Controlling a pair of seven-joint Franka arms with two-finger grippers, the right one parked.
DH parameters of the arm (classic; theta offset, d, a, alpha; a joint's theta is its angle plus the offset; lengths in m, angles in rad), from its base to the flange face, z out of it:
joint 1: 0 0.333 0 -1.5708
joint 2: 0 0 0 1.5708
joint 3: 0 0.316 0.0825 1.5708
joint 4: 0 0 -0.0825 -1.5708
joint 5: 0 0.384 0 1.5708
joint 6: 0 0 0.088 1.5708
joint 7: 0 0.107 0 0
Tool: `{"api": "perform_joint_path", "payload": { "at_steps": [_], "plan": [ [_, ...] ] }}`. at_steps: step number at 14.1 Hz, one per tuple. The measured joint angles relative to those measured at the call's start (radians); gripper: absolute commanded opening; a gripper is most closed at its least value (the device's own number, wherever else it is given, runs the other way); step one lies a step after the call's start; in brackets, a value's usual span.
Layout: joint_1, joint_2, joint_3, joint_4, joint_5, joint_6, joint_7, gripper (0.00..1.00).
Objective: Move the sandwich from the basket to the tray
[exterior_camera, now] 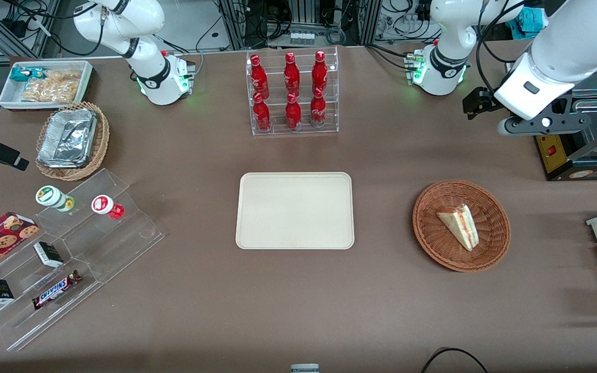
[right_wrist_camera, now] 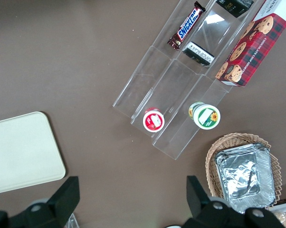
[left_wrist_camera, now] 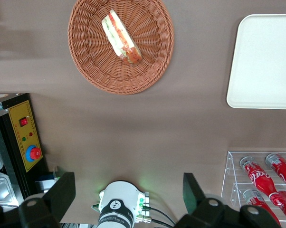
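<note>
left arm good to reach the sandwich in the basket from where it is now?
Probably yes. The sandwich lies uncovered, alone in the basket, with nothing above it. The gripper is open, raised above the table farther from the front camera than the basket, with bare table between them.

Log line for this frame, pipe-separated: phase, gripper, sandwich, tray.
phase: pre-grasp | gripper: open, raised above table, farther from front camera than basket | sandwich: in basket, untouched | tray: bare
</note>
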Motion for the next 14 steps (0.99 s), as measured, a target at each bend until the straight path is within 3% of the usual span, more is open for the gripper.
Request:
{"api": "perform_joint_path", "payload": {
  "at_steps": [6,9,11,14],
  "plan": [
    [0.002,0.008,0.006,0.0,-0.001,0.002,0.0,1.0],
    [0.002,0.045,0.054,-0.042,0.0,0.045,0.0,1.0],
    [0.004,0.088,0.092,-0.121,0.0,0.154,0.0,1.0],
    [0.005,0.149,0.137,-0.319,0.0,0.45,-0.018,1.0]
  ]
}}
